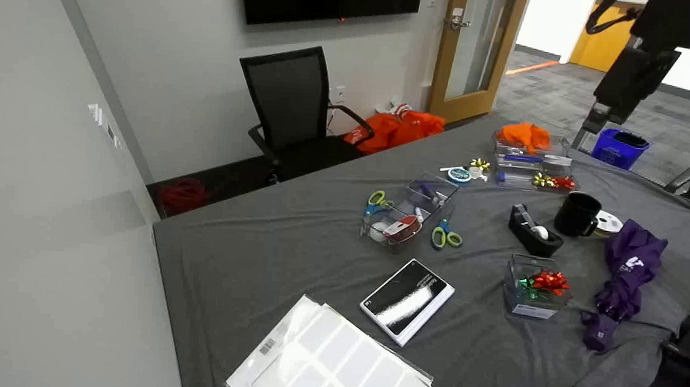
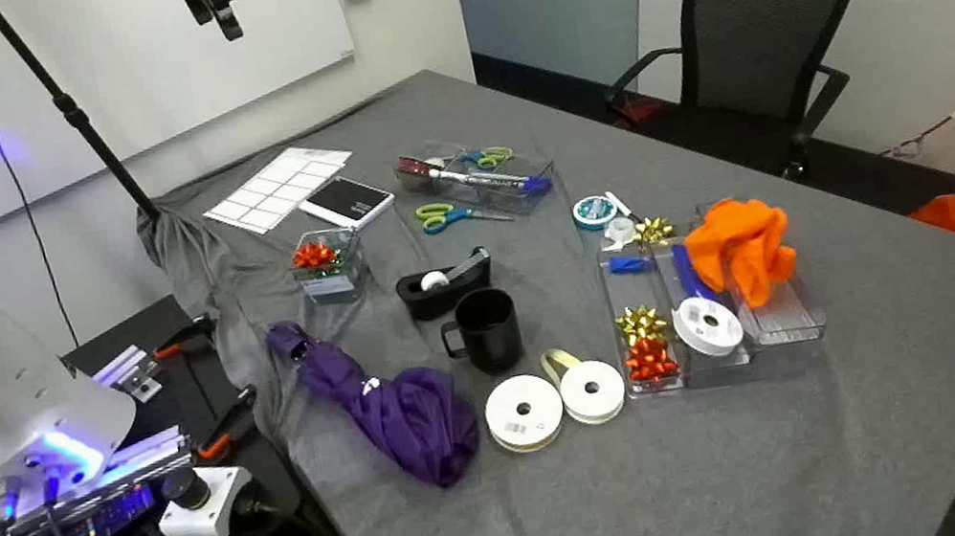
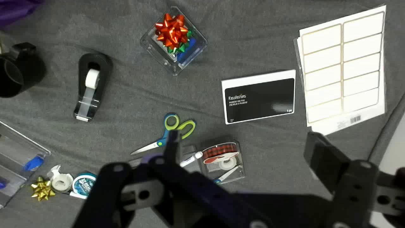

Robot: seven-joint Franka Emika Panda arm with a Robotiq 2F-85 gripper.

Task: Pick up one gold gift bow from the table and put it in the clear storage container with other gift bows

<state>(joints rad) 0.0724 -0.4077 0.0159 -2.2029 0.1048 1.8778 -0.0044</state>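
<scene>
Our gripper [image 3: 246,146] spread wide, empty. Gold bow [image 3: 42,189] on table [image 2: 715,471]; container [image 3: 160,60] holds red bow [image 3: 171,32], green bow [image 3: 181,48]. We judge pick, placement both left.

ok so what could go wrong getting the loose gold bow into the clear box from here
The loose gold bow lies close beside a white roll, so the open hand might catch both. In the clear storage container, a red bow lies over a green bow, so one dropped on top might tumble out. A second gold bow sits in a clear tray nearby and could get picked by mistake.
</scene>
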